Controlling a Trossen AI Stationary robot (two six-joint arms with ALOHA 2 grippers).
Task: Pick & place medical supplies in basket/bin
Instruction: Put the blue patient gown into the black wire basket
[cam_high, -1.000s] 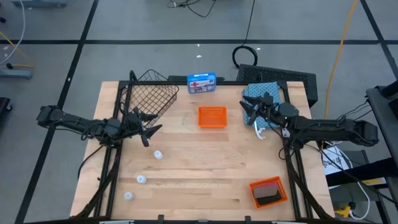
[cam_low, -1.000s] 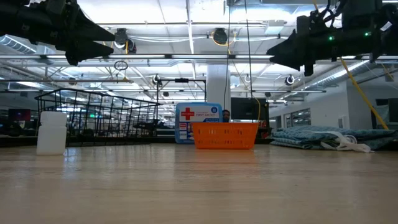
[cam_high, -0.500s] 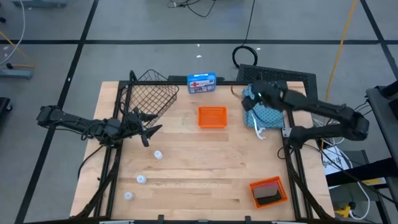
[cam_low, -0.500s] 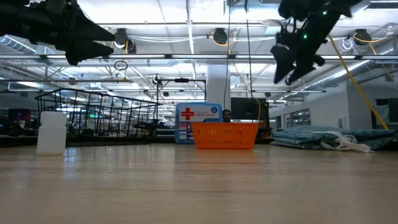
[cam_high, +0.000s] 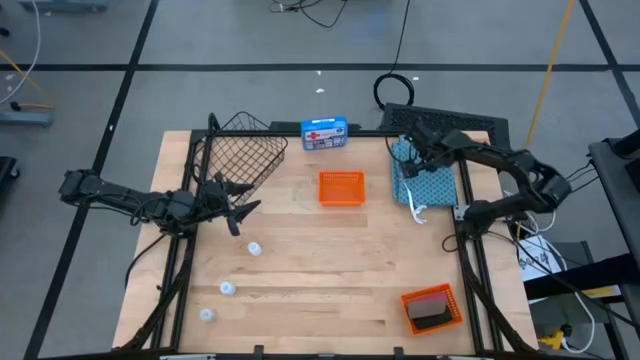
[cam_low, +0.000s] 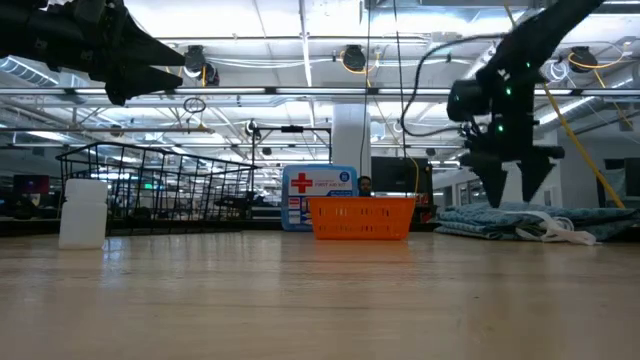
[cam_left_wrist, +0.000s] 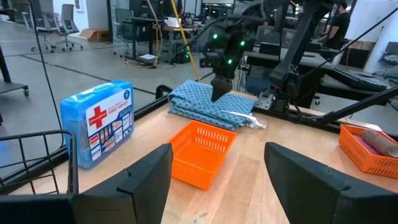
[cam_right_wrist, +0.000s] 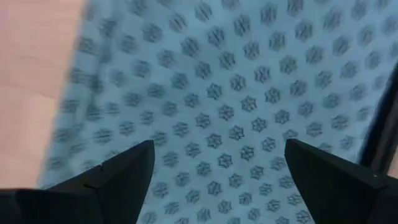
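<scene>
The folded teal patterned cloth (cam_high: 428, 178) lies flat at the table's far right, white ties trailing from its near edge. My right gripper (cam_low: 515, 196) points straight down, open, close above the cloth (cam_right_wrist: 236, 81). Its fingers straddle bare fabric. Three small white vials (cam_high: 254, 248) stand at the near left. The wire-mesh basket (cam_high: 245, 152) sits at the far left. My left gripper (cam_high: 237, 207) hovers open and holds nothing, just near of the basket. Rolls lie in an orange tray (cam_high: 432, 308) at the near right.
A blue first-aid box (cam_high: 325, 133) stands at the far edge. Between basket and cloth sits a small orange tray (cam_high: 341, 187). Bare wood runs across the table's middle and near side. A black mat (cam_high: 450, 122) lies beyond the far right corner.
My right gripper has swung from lying level over the cloth to pointing straight down. It has shifted to the right and come down close over the cloth. The cloth has not moved.
</scene>
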